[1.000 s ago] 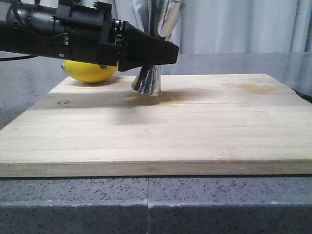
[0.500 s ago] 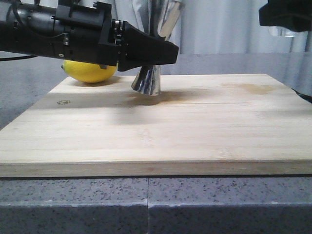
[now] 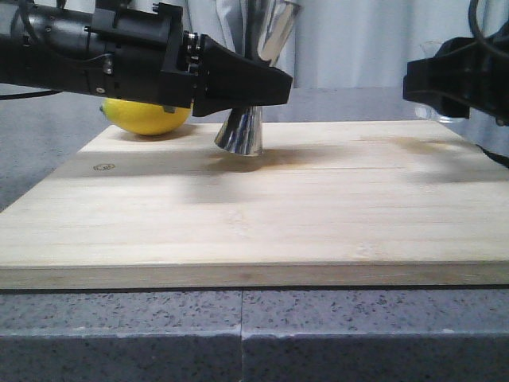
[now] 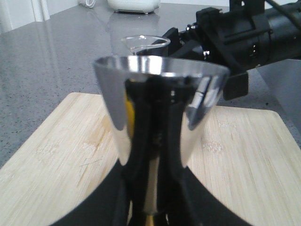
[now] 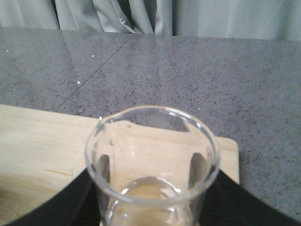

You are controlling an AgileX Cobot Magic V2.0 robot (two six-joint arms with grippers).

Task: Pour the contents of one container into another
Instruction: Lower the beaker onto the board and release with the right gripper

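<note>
Beaker lowered toward the board away from the held jigger, pour not yet begun.

Front view: the left gripper (image 3: 266,86) is clamped on the jigger (image 3: 241,131), standing just beside the lemon (image 3: 145,116) on the board (image 3: 262,215); the right gripper (image 3: 413,86) hangs well apart from the jigger. Left wrist view: the jigger's mouth (image 4: 160,68) is open and upright. Right wrist view: the beaker (image 5: 152,162) sits upright between the fingers, seemingly gripped; next it must reach the board and be let go.

Pale grey curtains (image 3: 358,40) behind, speckled grey stone counter (image 3: 238,334), soft even light
</note>
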